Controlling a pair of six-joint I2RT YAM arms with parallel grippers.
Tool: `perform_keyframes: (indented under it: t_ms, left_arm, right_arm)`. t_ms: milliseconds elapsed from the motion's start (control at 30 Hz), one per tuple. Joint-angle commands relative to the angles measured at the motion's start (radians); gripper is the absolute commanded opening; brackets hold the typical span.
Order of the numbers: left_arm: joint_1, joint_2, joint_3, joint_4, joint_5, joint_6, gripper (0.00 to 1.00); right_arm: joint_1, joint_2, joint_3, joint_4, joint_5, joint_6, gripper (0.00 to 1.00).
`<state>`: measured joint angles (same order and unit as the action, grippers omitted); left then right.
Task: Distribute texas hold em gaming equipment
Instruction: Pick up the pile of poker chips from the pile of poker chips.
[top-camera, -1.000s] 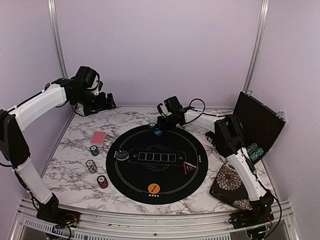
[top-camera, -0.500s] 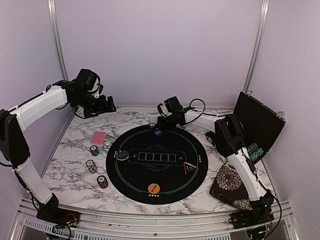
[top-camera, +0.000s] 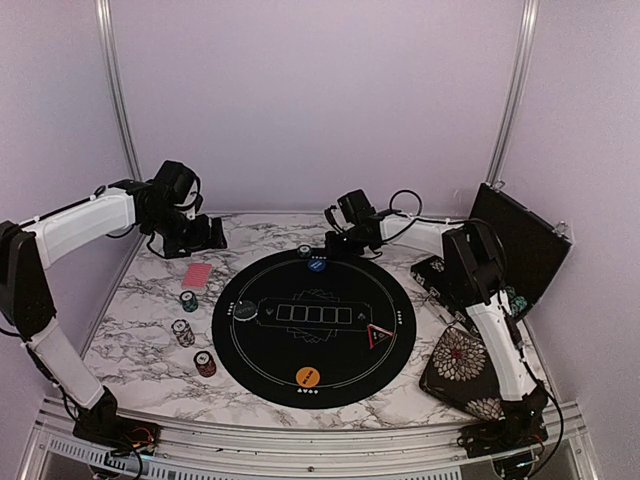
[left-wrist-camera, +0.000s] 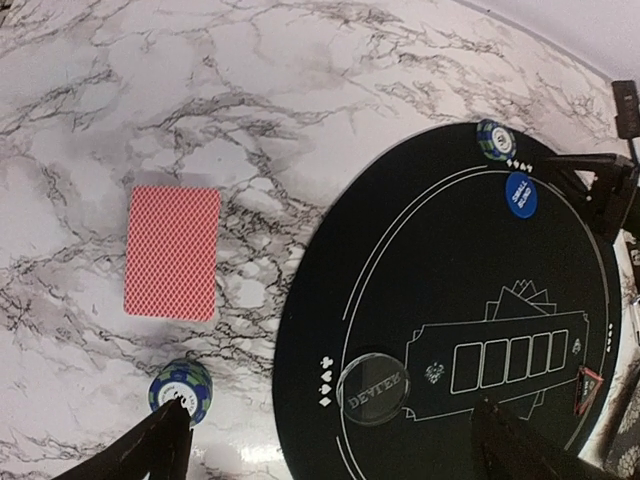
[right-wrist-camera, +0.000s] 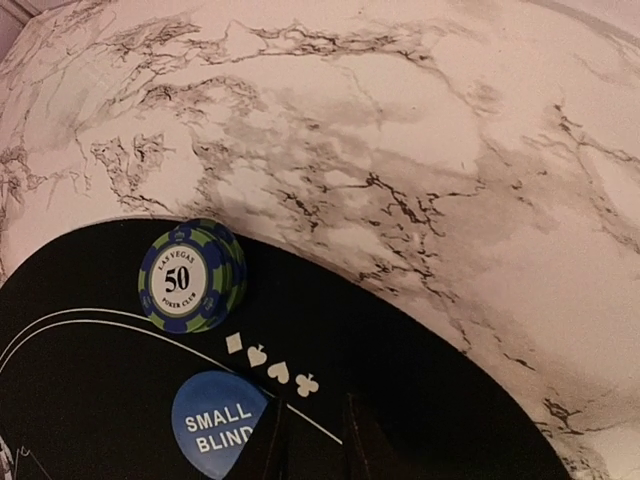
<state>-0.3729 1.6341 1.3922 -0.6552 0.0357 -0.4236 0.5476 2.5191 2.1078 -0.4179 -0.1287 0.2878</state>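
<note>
A: Left gripper (left-wrist-camera: 330, 425): we logged it wide apart, nothing between the fingers (left-wrist-camera: 150, 450), hanging above the marble table (left-wrist-camera: 300, 80).
B: Agreed. Target? We marked the pink-red cards (left-wrist-camera: 172, 250).
A: Yes. They lay flat ahead of it, off toward the finger at the view's left, with a chip stack (left-wrist-camera: 181, 388) just beside that fingertip. The long axis ran straight away from the hand, so we judged the jaws would close across the short width with little wrist turn.
B: Right gripper (right-wrist-camera: 312, 405)?
A: We saw its fingers nearly together, with a slim gap and nothing held. The small blind button (right-wrist-camera: 220, 425) sat just beside its left-of-view finger on the black mat (right-wrist-camera: 420, 400), and the 50 stack (right-wrist-camera: 192, 275) sat ahead-left at the mat's edge.
B: So which arm for the cards?
A: Left, we reckoned, since it was far nearer. The right sat well apart, across the mat.
B: Risk?
A: We flagged thin cards flat on marble, with little edge to catch.
</note>
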Motion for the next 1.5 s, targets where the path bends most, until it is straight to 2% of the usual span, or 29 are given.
perform_keyframes:
  t_ms: [0,333,567,867,1467]
  left_arm:
    - [0.002,-0.065,-0.076,0.003,-0.069,-0.03,0.99]
    - [0.008,-0.059,-0.202,-0.017,-0.174,-0.056,0.99]
    - [0.038,-0.004,-0.223,-0.019,-0.149,-0.039,0.99]
    - [0.066,0.078,-0.216,-0.018,-0.114,-0.006,0.96]
    - [0.091,0.168,-0.201,-0.01,-0.103,0.022,0.74]
  right_arm:
    - [-0.011,-0.119,-0.042,0.042,0.031,-0.008,0.19]
    - [-0.011,-0.426,-0.382,0.156,0.028,0.014,0.33]
    - [-0.01,-0.596,-0.547,0.201,0.022,0.008,0.39]
    - [-0.01,-0.715,-0.639,0.213,0.024,-0.003,0.42]
    - [-0.009,-0.761,-0.678,0.227,0.028,0.008,0.42]
